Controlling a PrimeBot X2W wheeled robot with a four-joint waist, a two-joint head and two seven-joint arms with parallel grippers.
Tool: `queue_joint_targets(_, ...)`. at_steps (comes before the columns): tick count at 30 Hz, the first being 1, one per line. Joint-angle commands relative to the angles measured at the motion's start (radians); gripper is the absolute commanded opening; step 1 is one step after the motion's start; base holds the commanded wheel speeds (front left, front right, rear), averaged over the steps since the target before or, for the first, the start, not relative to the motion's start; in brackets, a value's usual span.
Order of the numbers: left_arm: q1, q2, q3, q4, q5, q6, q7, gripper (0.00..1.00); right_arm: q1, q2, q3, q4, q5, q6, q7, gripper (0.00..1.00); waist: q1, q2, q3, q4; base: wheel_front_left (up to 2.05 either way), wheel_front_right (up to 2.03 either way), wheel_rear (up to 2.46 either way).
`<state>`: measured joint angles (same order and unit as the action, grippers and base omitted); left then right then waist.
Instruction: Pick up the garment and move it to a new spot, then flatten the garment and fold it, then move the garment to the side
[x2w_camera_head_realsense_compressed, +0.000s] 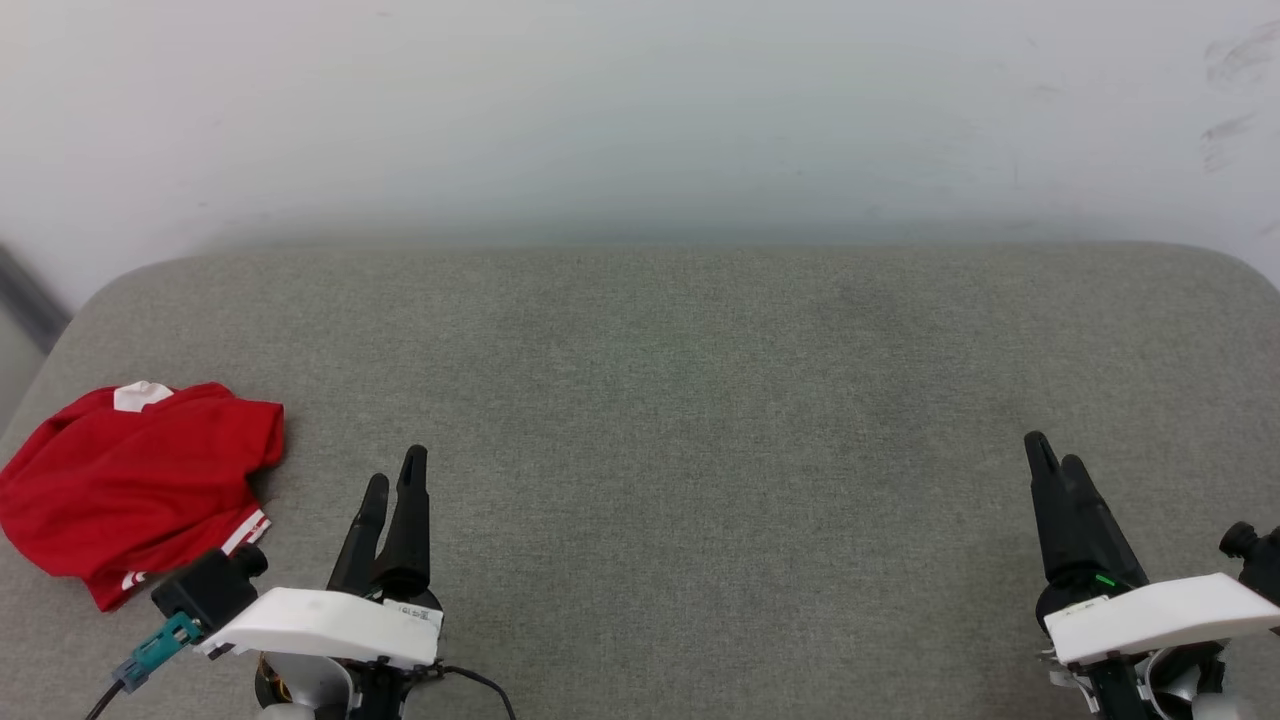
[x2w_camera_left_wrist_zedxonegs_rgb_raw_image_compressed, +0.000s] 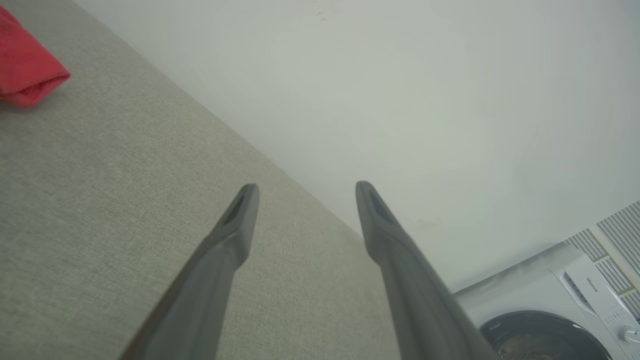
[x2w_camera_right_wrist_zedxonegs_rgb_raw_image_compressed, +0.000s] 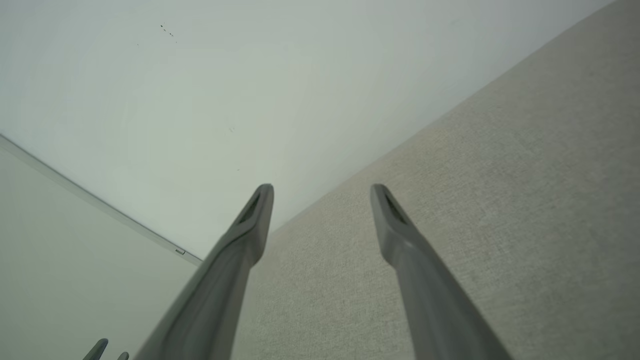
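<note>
The left gripper (x2w_camera_head_realsense_compressed: 396, 466) rises from 7 o'clock of the head view. In its own wrist view its two dark fingers stand well apart, with bare fabric and wall showing between them and nothing held. The right gripper (x2w_camera_head_realsense_compressed: 1052, 449) sits at 5 o'clock, and its wrist view shows it spread just as wide and likewise empty. Both hang above the grey woven cushion (x2w_camera_head_realsense_compressed: 700, 400), which has rounded far corners and covers the lower two thirds of the head view. A pale wall (x2w_camera_head_realsense_compressed: 640, 120) with faint scuff marks at 2 o'clock runs behind it.

The garment (x2w_camera_head_realsense_compressed: 140, 480) lies in a crumpled heap on the cushion at 8 o'clock, close to the cushion's left edge. It is red, with a white patch at its top and red-and-white stripe trim along its near hem. It is clear of the left fingers, at their 9 o'clock.

In the left wrist view a white front-loading washing machine (x2w_camera_left_wrist_zedxonegs_rgb_raw_image_compressed: 530, 285) with a dark round door shows at 5 o'clock. A black wrist camera (x2w_camera_head_realsense_compressed: 210, 585) sits on the left arm, its image overlapping the garment's hem. A teal plug (x2w_camera_head_realsense_compressed: 160, 645) is at the camera's 7 o'clock.
</note>
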<state>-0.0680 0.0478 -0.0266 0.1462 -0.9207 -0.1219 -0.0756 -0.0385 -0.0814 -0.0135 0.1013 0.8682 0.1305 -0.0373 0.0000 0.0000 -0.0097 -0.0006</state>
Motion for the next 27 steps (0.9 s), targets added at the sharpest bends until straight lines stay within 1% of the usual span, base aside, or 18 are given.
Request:
queue_joint_targets(1,-0.005,0.002,-0.004,-0.017,0.056,0.004,-0.012,1.00,-0.005,0.002,-0.001,-0.020,-0.046,0.000,-0.002,1.00,0.0000,0.0000,-0.001,0.000,0.00,0.00,0.00)
queue_joint_targets(2,-0.005,0.002,-0.004,-0.017,0.056,0.004,-0.012,1.00,-0.005,0.002,-0.001,-0.020,-0.046,0.000,-0.002,1.00,0.0000,0.0000,-0.001,0.000,0.00,0.00,0.00)
queue_joint_targets(6,-0.003,0.007,-0.013,-0.017,0.153,0.015,-0.024,1.00,-0.002,0.006,-0.005,-0.027,-0.124,0.000,-0.003,1.00,0.0000,0.0000,-0.002,0.000,0.00,0.00,0.00)
queue_joint_targets(16,-0.001,0.022,-0.028,-0.014,0.333,0.048,-0.054,1.00,0.007,0.009,-0.007,-0.036,-0.293,0.000,-0.008,1.00,0.0000,0.0000,-0.006,0.002,0.00,0.00,0.00)
queue_joint_targets(27,-0.007,0.043,-0.054,0.002,0.480,0.082,-0.083,1.00,0.008,0.016,-0.008,-0.046,-0.455,0.000,-0.007,1.00,0.0000,0.0000,-0.006,0.000,0.00,0.00,0.00)
